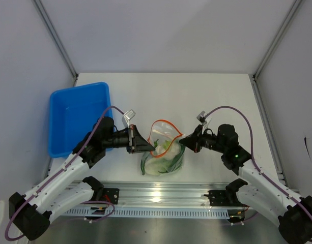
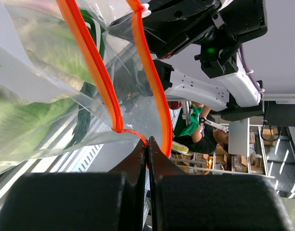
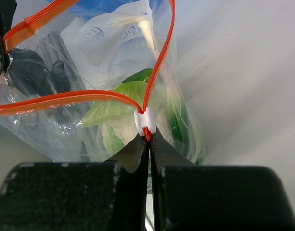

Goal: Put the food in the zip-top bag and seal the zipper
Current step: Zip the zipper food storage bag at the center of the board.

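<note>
The clear zip-top bag (image 1: 163, 155) hangs between my two grippers near the table's front edge, its mouth gaping upward. The orange-red zipper (image 1: 165, 123) forms an open loop. The food (image 1: 166, 152), pale white-and-green leafy pieces and green shapes, lies inside the bag; it also shows in the right wrist view (image 3: 116, 108). My left gripper (image 2: 148, 142) is shut on the left end of the zipper (image 2: 96, 72). My right gripper (image 3: 148, 137) is shut on the right end of the zipper, just below the white slider (image 3: 145, 121).
A blue plastic bin (image 1: 77, 117) stands at the left of the table. The metal rail (image 1: 156, 195) holding the arm bases runs along the near edge. Grey walls enclose the table on three sides.
</note>
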`<state>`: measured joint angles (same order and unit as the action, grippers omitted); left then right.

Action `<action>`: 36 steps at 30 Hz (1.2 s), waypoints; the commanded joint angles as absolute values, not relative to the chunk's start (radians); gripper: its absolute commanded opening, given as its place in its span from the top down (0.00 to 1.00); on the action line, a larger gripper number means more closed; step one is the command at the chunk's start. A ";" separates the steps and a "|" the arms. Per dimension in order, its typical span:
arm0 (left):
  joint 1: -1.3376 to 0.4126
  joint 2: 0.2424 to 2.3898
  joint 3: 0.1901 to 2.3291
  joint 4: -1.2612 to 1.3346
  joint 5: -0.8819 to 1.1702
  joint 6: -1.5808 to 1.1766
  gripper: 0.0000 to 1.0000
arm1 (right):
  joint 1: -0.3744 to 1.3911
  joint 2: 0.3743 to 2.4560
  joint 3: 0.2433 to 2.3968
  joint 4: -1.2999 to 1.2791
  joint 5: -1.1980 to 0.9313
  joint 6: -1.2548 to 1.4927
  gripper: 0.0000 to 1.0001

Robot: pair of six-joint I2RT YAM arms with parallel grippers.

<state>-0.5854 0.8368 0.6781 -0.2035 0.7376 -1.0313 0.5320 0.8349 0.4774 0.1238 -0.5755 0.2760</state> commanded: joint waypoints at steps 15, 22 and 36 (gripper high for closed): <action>-0.571 0.652 0.807 -0.483 0.404 -0.671 0.41 | 0.545 0.865 0.696 0.014 -0.595 0.279 1.00; -0.571 0.638 0.850 -0.528 0.402 -0.623 0.41 | 0.566 0.894 0.699 0.031 -0.626 0.272 1.00; -0.699 0.752 1.028 -0.327 0.457 -0.315 0.27 | 0.603 0.908 0.718 0.005 -0.621 0.267 1.00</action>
